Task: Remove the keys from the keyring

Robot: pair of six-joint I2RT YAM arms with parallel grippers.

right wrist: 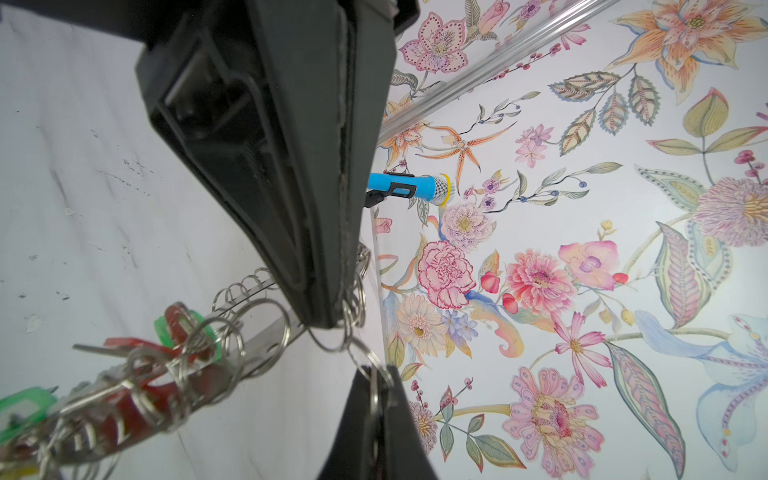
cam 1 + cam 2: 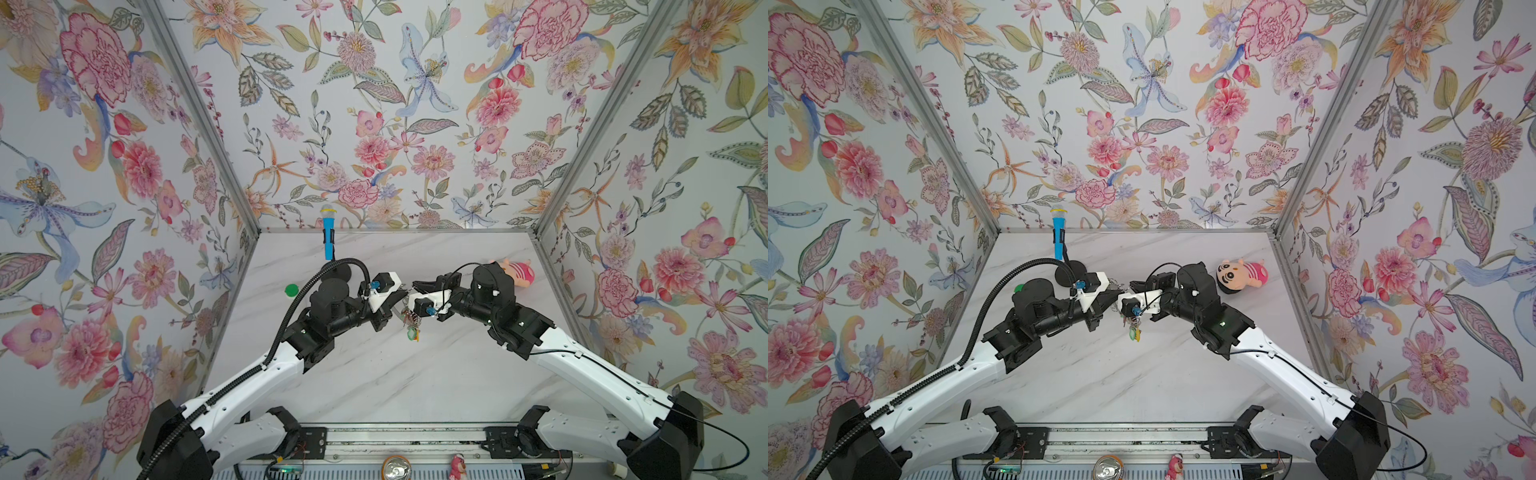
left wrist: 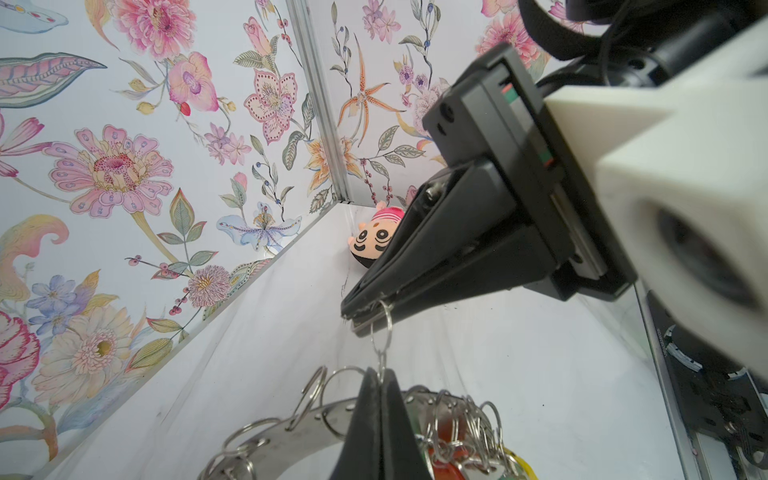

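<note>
Both top views, white marbled tabletop [image 2: 395, 374], floral-papered walls [image 2: 374, 104], metal corner posts [image 2: 204, 124]

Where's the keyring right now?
Above the table, mid-scene in both top views, the keyring hangs pinched between the left gripper and right gripper, keys dangling beneath.

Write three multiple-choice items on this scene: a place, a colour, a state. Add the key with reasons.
1. Where is the pink-striped plush doll? A. the table's back right B. its front left C. in a gripper
2. The toy microphone's body is: A. red B. blue C. brown
3. The left gripper is: A. wide open B. shut on nothing C. shut on the keyring's wire loop
Key: 1 A, it lies by the back right corner; 2 B, bright blue body; 3 C, its fingers pinch the loop in the left wrist view.
</note>
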